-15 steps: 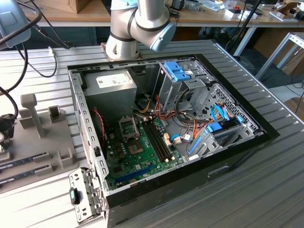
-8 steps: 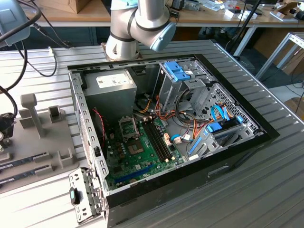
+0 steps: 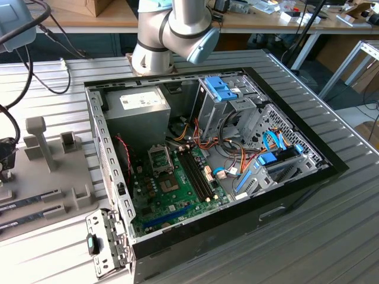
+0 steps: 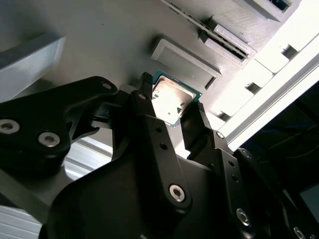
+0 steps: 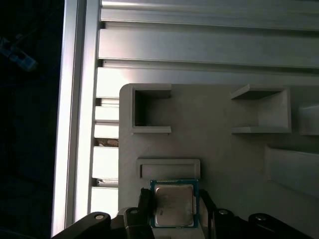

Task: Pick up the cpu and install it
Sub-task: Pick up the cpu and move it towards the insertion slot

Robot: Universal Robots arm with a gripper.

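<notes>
Gripper (image 4: pixel 172 97) straddles cpu (image 5: pixel 174 204) on grey tray (image 5: pixel 214 149) — chip beside locating ridge (image 5: pixel 168 168), prob. for repeatable pickup; clamped vs. loose: can't tell.

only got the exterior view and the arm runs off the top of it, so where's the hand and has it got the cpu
Observer: In both wrist views the hand is closed on the cpu, with one finger against each of two opposite edges.
Operator: which way is the chip facing
Observer: Its silvery metal top faces the wrist cameras, with the green rim showing around it.
Operator: what's under it
Observer: A grey moulded tray, with a low raised bar just beside the cpu. I can't tell whether the cpu is lifted off the tray.
</notes>
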